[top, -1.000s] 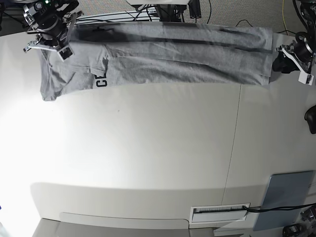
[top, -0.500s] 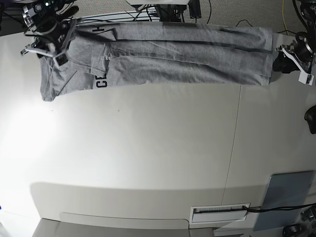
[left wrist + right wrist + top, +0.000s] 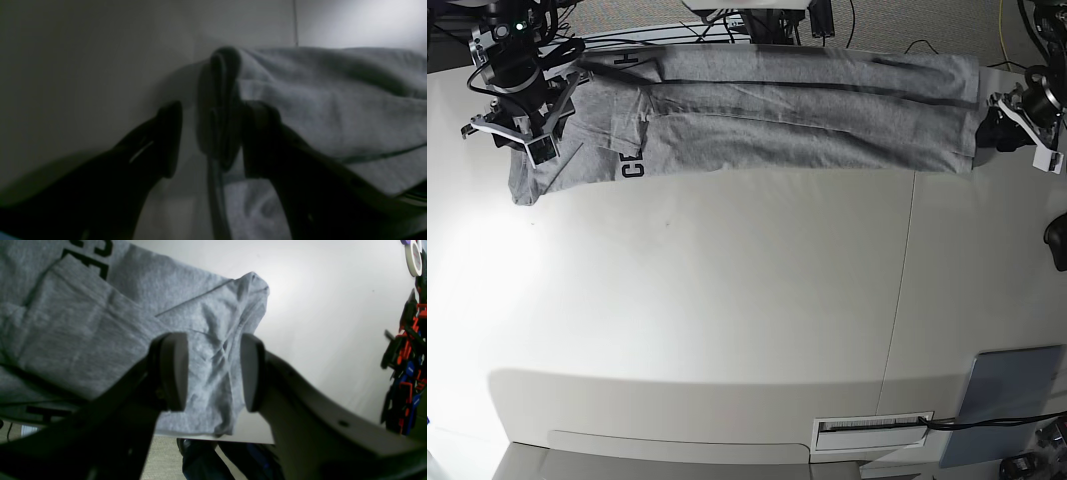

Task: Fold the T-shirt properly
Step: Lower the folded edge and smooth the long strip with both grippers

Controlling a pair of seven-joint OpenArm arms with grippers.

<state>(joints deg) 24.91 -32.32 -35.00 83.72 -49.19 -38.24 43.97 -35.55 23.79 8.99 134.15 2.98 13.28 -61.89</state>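
Note:
The heather-grey T-shirt lies stretched in a long band along the table's far edge, with black lettering showing near its left end. My right gripper hovers over that left end. In the right wrist view it is open and empty above a wrinkled sleeve. My left gripper is at the shirt's right end. In the left wrist view it is open, with a dark upright fold of the shirt's edge between the fingers, close to the right finger.
A flat grey-blue pad lies at the front right, beside a white slotted plate. A seam runs across the white table. Cables lie behind the far edge. Red, blue and black gear stands off the table's side.
My right gripper has let go of the shirt's left end and moved toward the front. That end now lies lower on the table. My left gripper has shifted slightly toward the shirt.

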